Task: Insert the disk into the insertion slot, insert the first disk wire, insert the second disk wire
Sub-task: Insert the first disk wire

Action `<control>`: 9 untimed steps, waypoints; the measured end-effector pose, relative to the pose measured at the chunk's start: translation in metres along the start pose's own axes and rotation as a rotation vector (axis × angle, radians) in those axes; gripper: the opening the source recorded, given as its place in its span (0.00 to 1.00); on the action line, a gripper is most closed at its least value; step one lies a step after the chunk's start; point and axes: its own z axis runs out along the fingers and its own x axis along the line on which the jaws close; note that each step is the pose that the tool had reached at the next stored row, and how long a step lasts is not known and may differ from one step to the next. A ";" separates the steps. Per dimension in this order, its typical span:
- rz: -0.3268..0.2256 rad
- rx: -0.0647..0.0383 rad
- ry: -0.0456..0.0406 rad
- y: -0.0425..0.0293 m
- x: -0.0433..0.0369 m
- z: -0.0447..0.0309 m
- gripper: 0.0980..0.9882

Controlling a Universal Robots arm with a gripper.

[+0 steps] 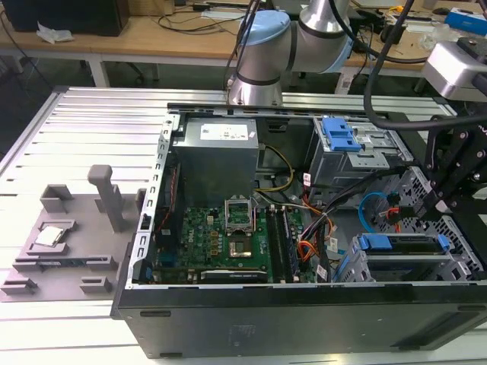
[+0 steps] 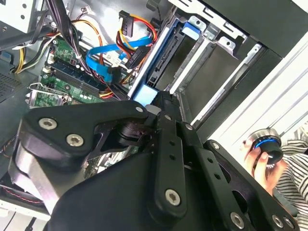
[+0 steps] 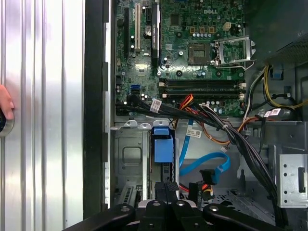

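The disk in its bright blue caddy lies in the insertion slot, the low grey bay at the case's front corner on the exterior view's right. Its blue tab shows in the first wrist view. My gripper hangs just above the disk's far end, its fingers together with nothing seen between them. The second disk wire, a blue loop, lies beside the disk with its plug loose. The first disk wire, orange, red and black, ends in a plug next to it.
The open computer case stands on a ribbed aluminium table. A taller cage with a blue latch and thick black cables crowd the bay. A person's hand rests on a round knob outside the case. Grey fixtures stand on the exterior view's left.
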 end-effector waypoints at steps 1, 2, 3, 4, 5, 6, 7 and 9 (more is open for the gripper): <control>0.000 0.000 0.0000 -0.0006 -0.0008 0.0000 0.01; 0.000 0.000 0.0000 -0.0008 -0.0016 0.0000 0.01; 0.000 0.000 -0.0001 -0.0010 -0.0022 0.0000 0.01; 0.000 0.000 -0.0001 -0.0012 -0.0028 0.0000 0.01; 0.000 0.000 0.0000 -0.0014 -0.0036 -0.0001 0.01; 0.000 0.000 -0.0001 -0.0015 -0.0042 0.0000 0.01; 0.000 0.000 0.0000 -0.0017 -0.0048 -0.0001 0.01; 0.000 0.000 0.0000 -0.0028 -0.0067 -0.0001 0.01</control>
